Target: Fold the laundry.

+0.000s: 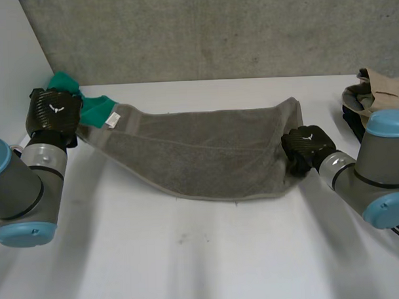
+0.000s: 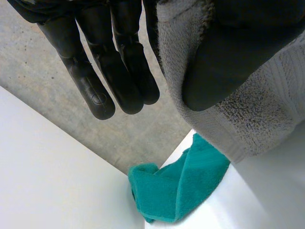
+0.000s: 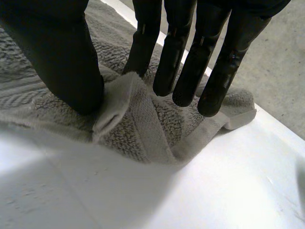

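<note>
So the white table (image 1: 203, 254) has the grey towel (image 1: 199, 149) stretched across its middle. The left hand (image 1: 50, 110) is pinching one end and the right hand (image 1: 307, 146) the opposite corner. I'd hold both pinches tight and lift evenly, so it doesn't snag the little teal cloth (image 1: 93, 108).

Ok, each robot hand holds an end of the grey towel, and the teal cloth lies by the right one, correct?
No: the teal cloth lies by the left robot hand, per the head view. Each robot hand does hold an end of the grey towel.
</note>
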